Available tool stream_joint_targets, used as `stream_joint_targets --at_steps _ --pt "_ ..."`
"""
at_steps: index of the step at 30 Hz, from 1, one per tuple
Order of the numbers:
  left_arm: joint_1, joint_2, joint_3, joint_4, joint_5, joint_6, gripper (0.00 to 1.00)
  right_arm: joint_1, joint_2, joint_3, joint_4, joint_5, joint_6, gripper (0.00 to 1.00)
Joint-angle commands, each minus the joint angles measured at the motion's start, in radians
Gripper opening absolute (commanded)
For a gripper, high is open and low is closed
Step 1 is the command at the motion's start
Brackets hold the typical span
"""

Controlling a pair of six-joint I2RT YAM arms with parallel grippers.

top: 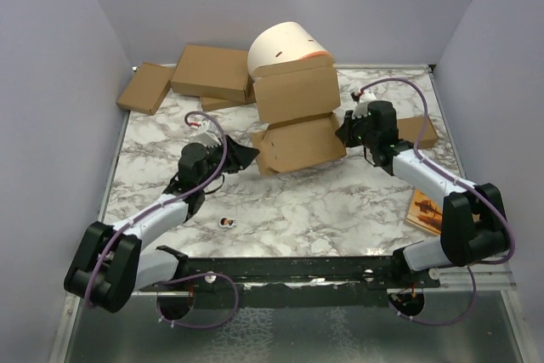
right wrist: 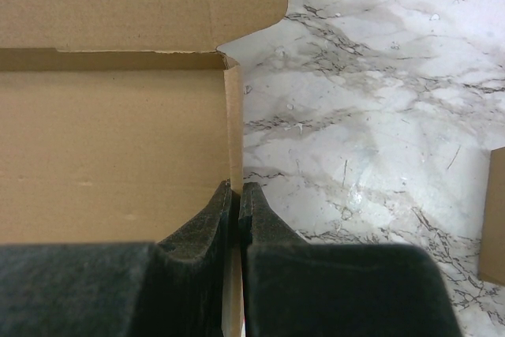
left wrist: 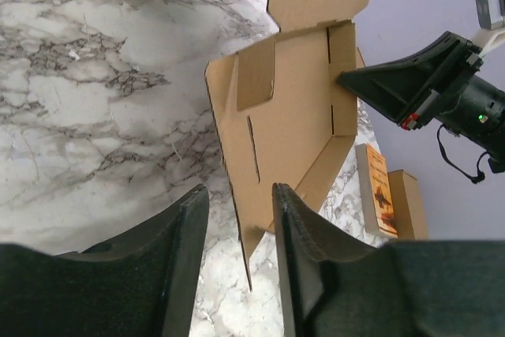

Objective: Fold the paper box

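- We find the paper box [top: 297, 138] over the middle of the table [top: 340, 201], half formed. Its base is held above the marble and its lid panel is raised behind.
- The right gripper [top: 344, 133] is clenched on the box's right wall. In its wrist view the thin board runs down between the pressed-together fingers.
- The left gripper [top: 245, 156] is released. Its jaws stand apart around the pointed corner of the left flap, touching neither side as far as we can tell.
- First risk: if the left jaws close off-centre, we judge they could crease that corner instead of turning the flap on its score.
- Second risk: the right pinch sits at the wall's very edge, so a tug from the left could slip the board free — or drag the whole box along with it.
- Third risk: the raised lid is unsupported and may flop over the tray.
- Writing: the box is plain brown with no print. The orange booklet [top: 425, 210] at the right edge and the small sticker [top: 226, 223] near the left arm carry marks — both too small to read.
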Motion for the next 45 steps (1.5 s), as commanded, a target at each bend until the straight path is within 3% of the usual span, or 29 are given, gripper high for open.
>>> stream_joint_targets --at_steps 1,3,7,17,26,40,45 --pt "-0.007 0.063 0.083 -0.041 -0.018 0.015 0.36 -0.004 -0.029 -0.014 0.051 -0.022 0.01 0.01" --pt "-0.014 0.078 0.098 -0.05 -0.021 0.02 0.31 -0.004 -0.028 -0.015 0.053 -0.022 0.009 0.01" --pt "-0.026 0.099 0.128 -0.077 -0.015 0.032 0.1 -0.004 -0.023 -0.018 0.058 -0.025 0.007 0.01" --pt "-0.059 0.147 0.203 -0.112 0.008 0.049 0.08 -0.004 0.006 -0.028 0.064 -0.025 0.014 0.01" --pt "-0.068 0.208 0.223 -0.127 0.028 0.046 0.15 -0.003 0.074 -0.035 0.062 -0.027 0.031 0.01" --pt "-0.068 0.339 0.202 0.004 0.137 0.026 0.34 -0.003 0.14 -0.035 0.055 -0.056 0.048 0.01" --pt "-0.066 0.375 0.2 0.04 0.161 0.019 0.36 -0.003 0.152 -0.034 0.052 -0.066 0.052 0.01"
